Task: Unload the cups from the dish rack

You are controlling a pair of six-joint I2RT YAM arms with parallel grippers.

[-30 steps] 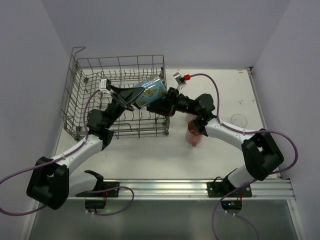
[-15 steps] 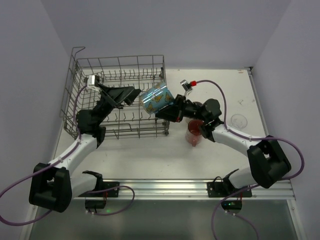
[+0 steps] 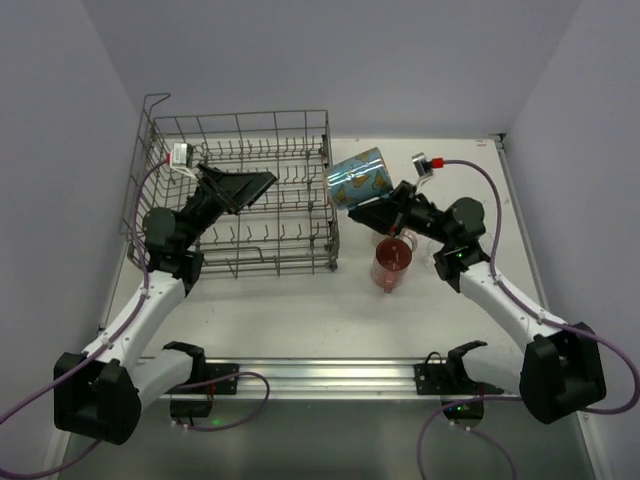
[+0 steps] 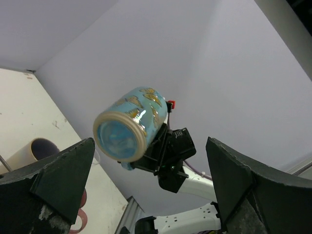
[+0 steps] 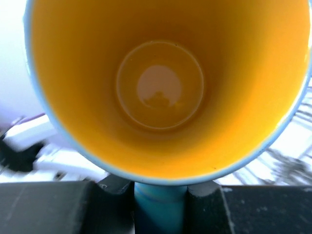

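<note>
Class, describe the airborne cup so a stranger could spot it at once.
Find the grey wire dish rack on the left. Just past its right wall, the right gripper holds a cup tilted in the air. It alone is sky blue with gold butterflies and yellow inside; the red mug beneath stands on the table.

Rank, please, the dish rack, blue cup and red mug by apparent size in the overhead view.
1. dish rack, by far.
2. blue cup, though held high, nearer the camera, so this rank is unsure.
3. red mug.
</note>
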